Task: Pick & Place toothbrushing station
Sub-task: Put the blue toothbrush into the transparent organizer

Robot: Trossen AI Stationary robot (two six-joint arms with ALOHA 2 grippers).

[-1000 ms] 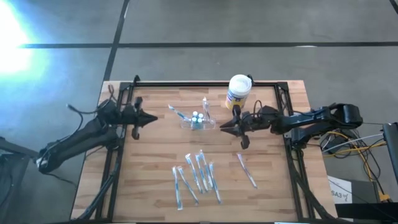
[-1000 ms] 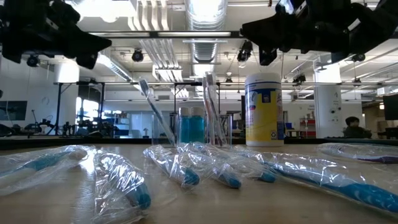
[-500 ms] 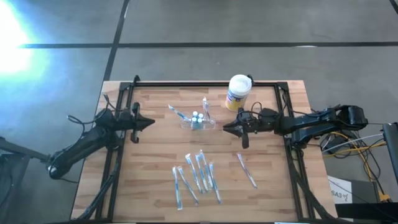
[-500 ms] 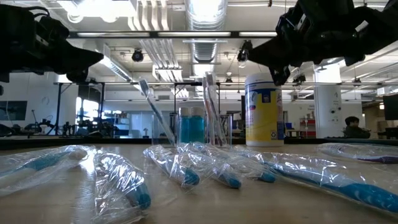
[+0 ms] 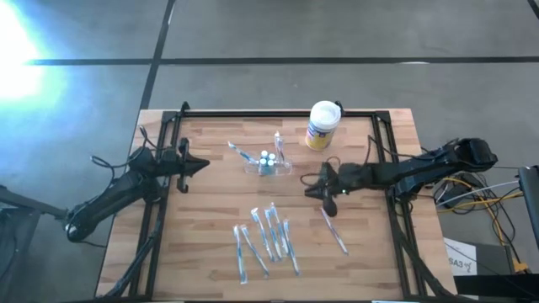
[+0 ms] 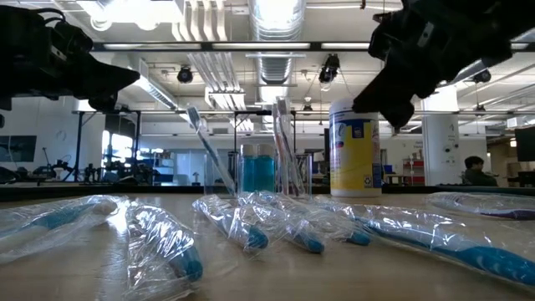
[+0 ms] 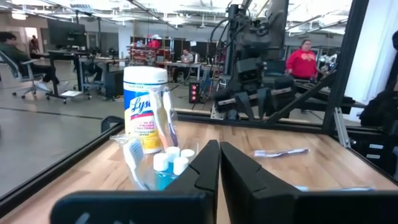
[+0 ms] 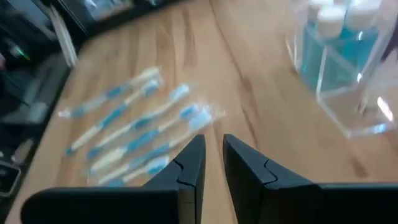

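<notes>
The station [image 5: 268,163] stands upright near the back middle of the table [image 5: 210,252], a clear, thin-walled, roughly rectangular plastic holder; its transparency lets the blue-filled bottles with white caps show through, and a few wrapped brushes stand or lean in it, so it will handle as a light, rigid but slippery and top-heavy load. Neither gripper touches it.

The right gripper [image 5: 323,187] hangs above the table just to the right of the station and slightly nearer the front, pointed toward the loose brushes; its two dark fingers [image 8: 189,163] stand almost together with only a narrow slit between them and nothing held; judged from this, it is still positioning for a grasp, and the fingers would need to spread before they could take a wall of the station. The left gripper [image 5: 192,165] waits near the left edge, well apart from the station, pointed at it; its fingers [image 7: 208,168] are likewise nearly closed on nothing.

A white canister [image 5: 322,124] with a yellow-blue label stands behind and to the right of the station, near enough to obstruct a wide approach from that side. Several toothbrushes [image 5: 265,238] in crinkled clear wrappers lie flat toward the front of the table; one more [image 5: 333,229] lies apart to the right, near the right gripper. The table is pale wood planking inside a black frame.
</notes>
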